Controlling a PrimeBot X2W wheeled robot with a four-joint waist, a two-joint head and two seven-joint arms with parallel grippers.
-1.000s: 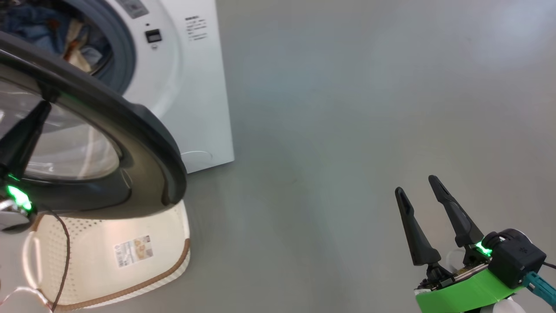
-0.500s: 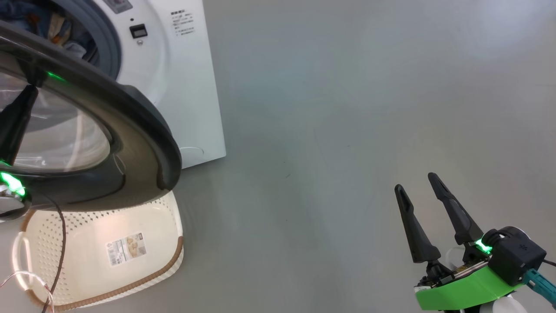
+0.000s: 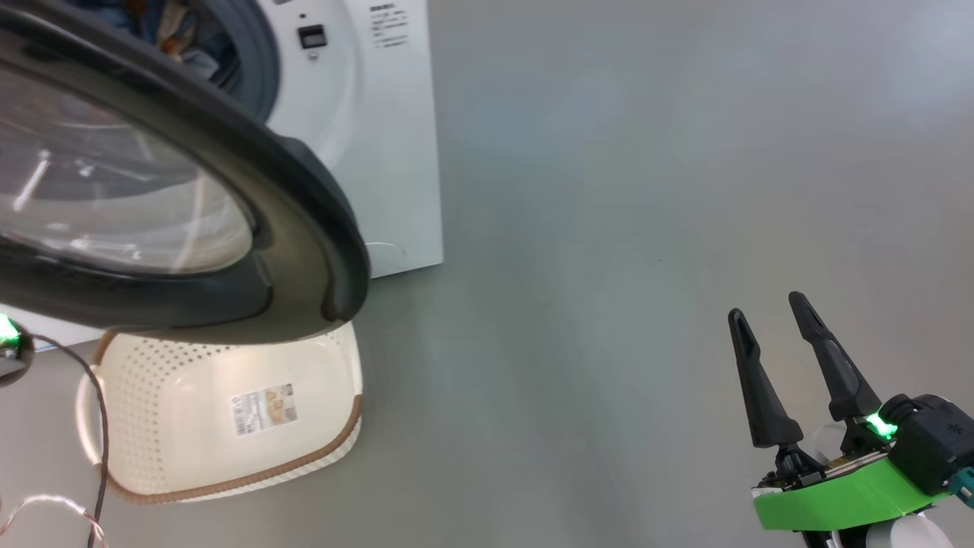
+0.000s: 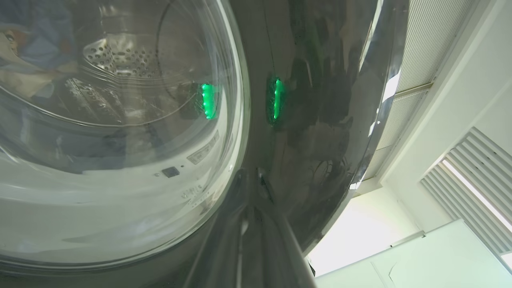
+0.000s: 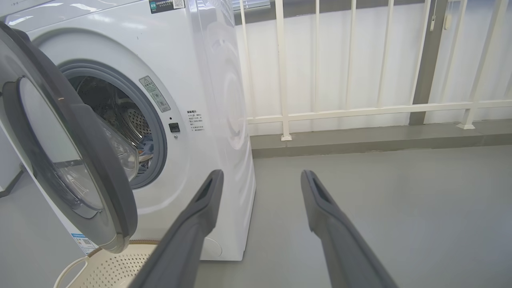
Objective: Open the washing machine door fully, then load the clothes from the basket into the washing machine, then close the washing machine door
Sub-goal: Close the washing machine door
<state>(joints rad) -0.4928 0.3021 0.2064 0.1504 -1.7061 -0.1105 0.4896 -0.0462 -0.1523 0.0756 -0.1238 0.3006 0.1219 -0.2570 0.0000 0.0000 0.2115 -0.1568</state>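
Note:
The washing machine [image 3: 380, 152] stands at the upper left with its door [image 3: 304, 221] swung partly open, black rim and glass bowl over the basket [image 3: 335, 426]. The basket lies bare on the floor, label showing. Blue and cream clothes [image 3: 175, 38] lie inside the drum, also as clothes [image 5: 146, 150] behind the door [image 5: 100, 168]. My left gripper [image 4: 252, 200] is shut, its dark fingers lying against the door's glossy rim [image 4: 320, 100]. My right gripper [image 3: 767, 306] hangs open and holds nothing, far right of the machine, also as right gripper [image 5: 261, 176].
Bare grey floor [image 3: 609, 228] spreads to the right of the machine. A white railing [image 5: 360, 108] and wall run behind it. A thin brown cable [image 3: 99, 426] hangs across the basket's left side.
The head camera has shifted, so the whole picture sits further right. The left finger seen through the door glass has left that view. The right gripper stays open.

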